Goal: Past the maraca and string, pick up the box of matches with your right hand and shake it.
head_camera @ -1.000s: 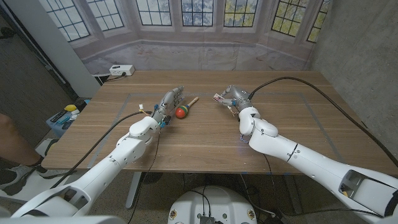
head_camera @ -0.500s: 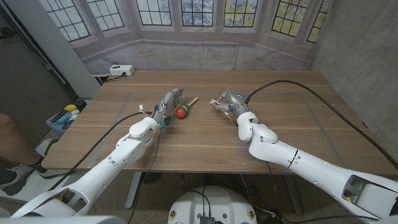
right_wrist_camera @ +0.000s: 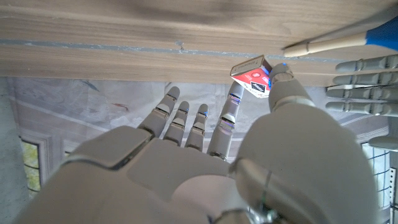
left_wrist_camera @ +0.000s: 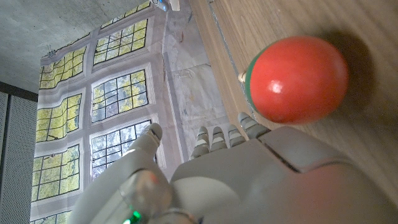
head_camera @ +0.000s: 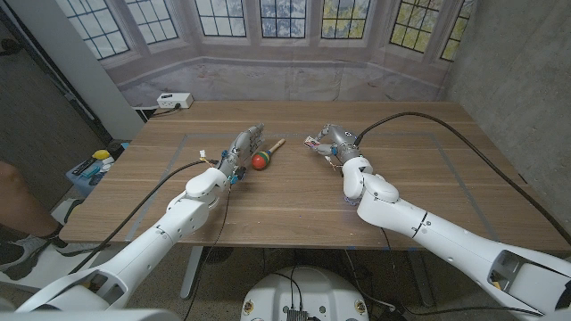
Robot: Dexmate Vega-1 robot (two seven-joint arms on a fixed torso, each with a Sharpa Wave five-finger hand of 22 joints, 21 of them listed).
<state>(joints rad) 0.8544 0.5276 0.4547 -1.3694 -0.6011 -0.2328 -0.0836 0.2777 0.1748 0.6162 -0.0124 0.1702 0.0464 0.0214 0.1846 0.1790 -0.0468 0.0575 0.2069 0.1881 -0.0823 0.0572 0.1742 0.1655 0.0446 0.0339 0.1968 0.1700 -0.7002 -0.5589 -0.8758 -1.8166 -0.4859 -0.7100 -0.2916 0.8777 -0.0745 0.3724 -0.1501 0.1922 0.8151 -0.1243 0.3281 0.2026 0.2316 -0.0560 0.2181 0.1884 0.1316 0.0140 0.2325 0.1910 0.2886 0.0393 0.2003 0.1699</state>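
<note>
Bare brown wooden worktop [head_camera: 294, 192] across the whole near half and out to the right edge, open for either hand. Middle band partly blocked: red-and-green wooden maraca [head_camera: 261, 160] lying left of centre, its pale handle angled toward the far side, white left hand [head_camera: 239, 150] just beside it. Open gap between maraca and white right hand [head_camera: 332, 141], which holds a small red-and-white box of matches [head_camera: 316, 143]. Far strip of worktop toward the window backdrop free except for a white power box at its left end.

Right hand [head_camera: 331, 140] raised, pinching; left hand [head_camera: 239, 150] idle.
</note>
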